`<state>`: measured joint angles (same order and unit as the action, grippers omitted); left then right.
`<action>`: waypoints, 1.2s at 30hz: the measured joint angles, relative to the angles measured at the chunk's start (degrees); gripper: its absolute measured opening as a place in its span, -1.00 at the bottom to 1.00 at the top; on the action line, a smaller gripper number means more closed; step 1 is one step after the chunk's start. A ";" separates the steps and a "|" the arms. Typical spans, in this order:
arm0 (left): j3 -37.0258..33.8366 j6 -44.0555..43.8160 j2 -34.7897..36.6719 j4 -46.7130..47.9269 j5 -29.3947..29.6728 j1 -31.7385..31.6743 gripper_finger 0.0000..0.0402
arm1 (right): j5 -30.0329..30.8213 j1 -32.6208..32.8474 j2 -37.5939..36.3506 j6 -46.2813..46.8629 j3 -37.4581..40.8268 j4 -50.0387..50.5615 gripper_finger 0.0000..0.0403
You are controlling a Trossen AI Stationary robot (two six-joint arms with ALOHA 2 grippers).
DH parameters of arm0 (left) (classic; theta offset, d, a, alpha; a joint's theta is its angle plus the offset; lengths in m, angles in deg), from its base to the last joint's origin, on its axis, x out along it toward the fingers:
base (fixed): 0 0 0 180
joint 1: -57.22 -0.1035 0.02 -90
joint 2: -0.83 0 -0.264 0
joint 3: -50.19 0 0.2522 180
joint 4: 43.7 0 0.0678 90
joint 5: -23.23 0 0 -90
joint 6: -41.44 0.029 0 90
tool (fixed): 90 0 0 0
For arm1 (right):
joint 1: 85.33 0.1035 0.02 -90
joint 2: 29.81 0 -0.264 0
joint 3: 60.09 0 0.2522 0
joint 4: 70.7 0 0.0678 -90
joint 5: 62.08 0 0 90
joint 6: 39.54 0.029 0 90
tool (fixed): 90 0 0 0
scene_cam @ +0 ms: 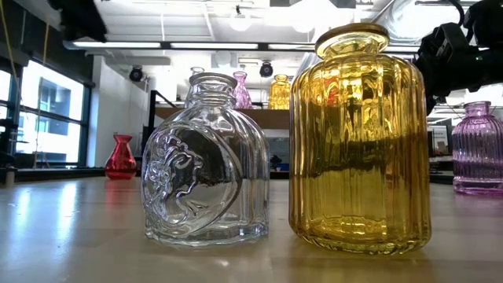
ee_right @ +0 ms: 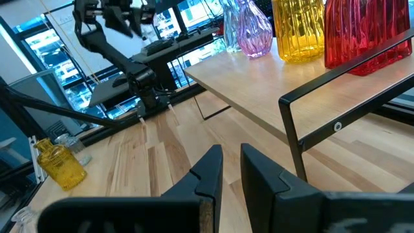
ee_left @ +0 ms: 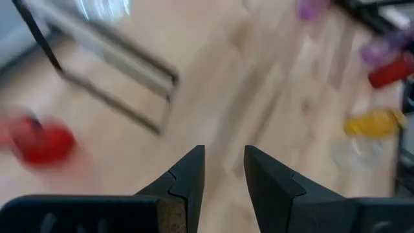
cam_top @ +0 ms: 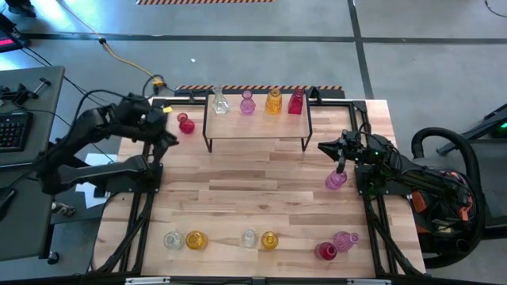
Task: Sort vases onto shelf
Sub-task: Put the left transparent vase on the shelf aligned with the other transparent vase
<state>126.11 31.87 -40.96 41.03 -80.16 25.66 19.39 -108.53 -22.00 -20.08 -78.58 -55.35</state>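
amber vase (scene_cam: 360, 141) nearest, shelf (cam_top: 257, 123) beyond

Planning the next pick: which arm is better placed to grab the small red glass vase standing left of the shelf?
Left. The left pincer, empty with a narrow gap, hovers right beside the small red glass vase. The right pincer sits across the table by a purple glass vase.
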 joint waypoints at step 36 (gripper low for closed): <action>-12.66 -26.78 1.08 4.31 -5.64 34.17 -0.49 | 0.00 0.01 0.05 0.00 -0.02 0.00 -0.82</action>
<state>113.45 5.09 -39.88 45.34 -85.80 59.83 19.39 -108.52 -21.95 -20.07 -78.60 -55.36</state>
